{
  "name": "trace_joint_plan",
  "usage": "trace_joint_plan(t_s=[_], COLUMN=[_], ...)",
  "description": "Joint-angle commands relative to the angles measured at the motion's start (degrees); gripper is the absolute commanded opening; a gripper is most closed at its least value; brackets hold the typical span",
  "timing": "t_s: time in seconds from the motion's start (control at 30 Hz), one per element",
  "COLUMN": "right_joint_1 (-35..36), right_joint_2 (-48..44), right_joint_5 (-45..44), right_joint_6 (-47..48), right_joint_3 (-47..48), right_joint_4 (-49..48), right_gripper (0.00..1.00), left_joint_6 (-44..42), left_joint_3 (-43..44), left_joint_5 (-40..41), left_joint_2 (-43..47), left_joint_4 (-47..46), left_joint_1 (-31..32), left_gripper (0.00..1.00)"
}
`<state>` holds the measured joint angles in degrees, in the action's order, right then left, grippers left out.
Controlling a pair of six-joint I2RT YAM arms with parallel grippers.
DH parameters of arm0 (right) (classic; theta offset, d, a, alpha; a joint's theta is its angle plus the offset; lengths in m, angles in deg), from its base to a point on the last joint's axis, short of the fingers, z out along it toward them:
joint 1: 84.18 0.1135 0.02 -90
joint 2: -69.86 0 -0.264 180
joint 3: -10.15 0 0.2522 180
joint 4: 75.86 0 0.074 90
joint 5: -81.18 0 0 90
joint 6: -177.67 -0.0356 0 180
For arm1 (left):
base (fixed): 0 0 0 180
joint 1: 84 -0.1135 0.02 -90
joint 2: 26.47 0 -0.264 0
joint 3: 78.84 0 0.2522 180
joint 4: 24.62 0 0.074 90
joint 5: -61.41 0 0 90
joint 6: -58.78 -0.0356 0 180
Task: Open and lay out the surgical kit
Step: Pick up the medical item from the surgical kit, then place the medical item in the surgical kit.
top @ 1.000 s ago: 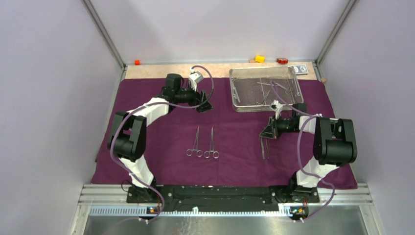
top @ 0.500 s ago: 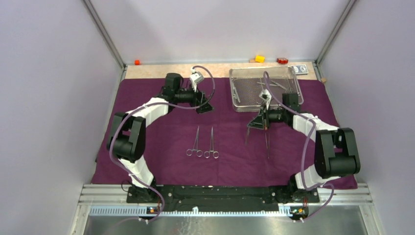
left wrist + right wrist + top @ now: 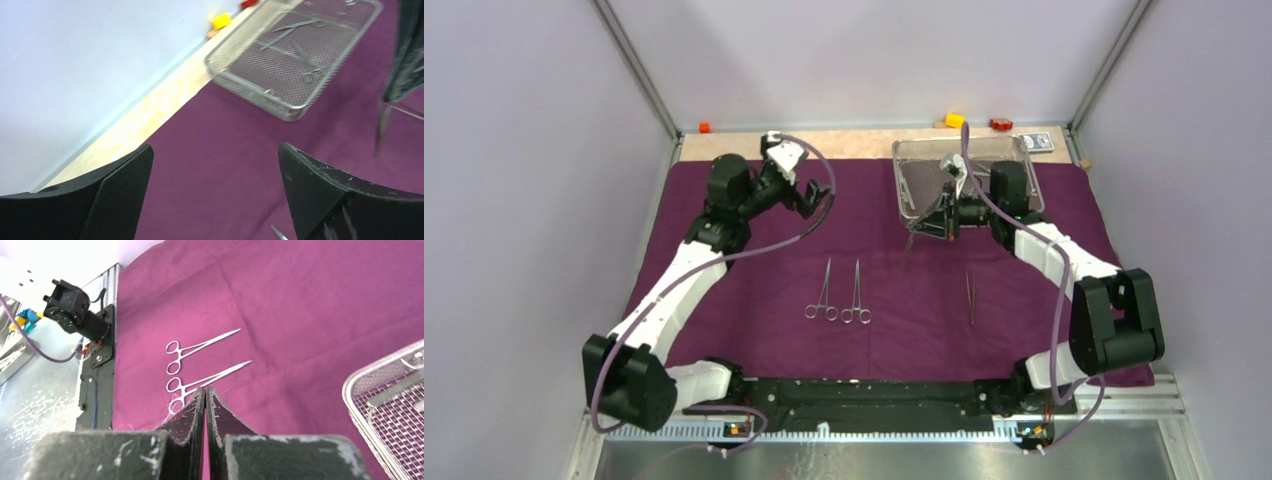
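Note:
The dark purple cloth wrap (image 3: 754, 270) lies spread flat. The wire-mesh steel tray (image 3: 898, 180) stands at the back right with slim tools inside. Two ring-handled clamps (image 3: 822, 295) (image 3: 857, 295) lie side by side mid-cloth, and tweezers (image 3: 970, 297) lie to their right. My right gripper (image 3: 922, 226) hovers at the tray's near left corner, shut on a slim steel tool (image 3: 381, 125) that dangles below it. That tool is hidden in the right wrist view, where the fingers (image 3: 197, 405) press together. My left gripper (image 3: 812, 197) hangs open over bare cloth at the back left, holding nothing.
A yellow block (image 3: 954, 120), a red block (image 3: 1001, 124) and a blue-white card packet (image 3: 1038, 141) sit behind the tray. An orange block (image 3: 704, 127) is at the back left corner. A bare wooden strip (image 3: 854, 143) runs behind the cloth, and walls enclose three sides.
My right gripper has travelled up and left from the cloth to the tray's corner, the slim tool moving with it. My left arm has stretched out and its gripper has shifted left.

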<state>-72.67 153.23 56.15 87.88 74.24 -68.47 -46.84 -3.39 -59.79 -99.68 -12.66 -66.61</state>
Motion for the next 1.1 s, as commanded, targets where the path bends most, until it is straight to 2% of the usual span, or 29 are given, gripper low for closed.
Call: trace_joint_plan(t_s=[0.0,0.07,0.17,0.27,0.43,0.53,0.63,0.77,1.07], right_joint_1=[3.8,5.4,7.8,9.3,10.4,10.9,11.3,11.5,11.5], right_joint_2=[-2.1,-2.0,-2.0,-2.2,-4.2,-5.4,-6.6,-7.4,-8.4], right_joint_5=[1.4,2.1,3.5,4.8,7.3,8.9,9.6,10.0,8.1], right_joint_6=[-1.8,-1.5,-1.1,-1.1,-3.6,-4.4,-4.8,-6.0,-7.4], right_joint_3=[4.1,4.4,4.8,5.1,4.6,4.4,4.5,4.0,3.2], right_joint_4=[-3.6,-3.7,-4.1,-4.4,-8.4,-9.6,-10.0,-10.9,-13.4], right_gripper=[0.0,0.0,0.0,0.0,0.0,0.0,0.0,0.0,0.0], left_joint_6=[1.1,-1.7,-1.7,0.1,0.2,1.4,2.8,6.2,8.7], left_joint_3=[-11.0,-11.8,-10.6,-9.8,-8.3,-9.0,-9.7,-9.8,-13.8], left_joint_5=[13.7,5.0,-9.9,-24.6,-37.3,-40.5,-39.9,-38.8,-40.8], left_joint_2=[4.7,4.0,1.7,-1.6,-6.2,-8.2,-9.9,-12.3,-14.0], left_joint_4=[-8.9,-7.2,-4.7,-6.4,-6.1,-7.9,-10.9,-15.7,-19.3], left_joint_1=[0.1,0.1,0.1,1.3,6.1,9.5,12.8,13.4,15.5], left_gripper=[0.99,0.99,0.99,0.93,0.88,0.88,0.87,0.83,0.55])
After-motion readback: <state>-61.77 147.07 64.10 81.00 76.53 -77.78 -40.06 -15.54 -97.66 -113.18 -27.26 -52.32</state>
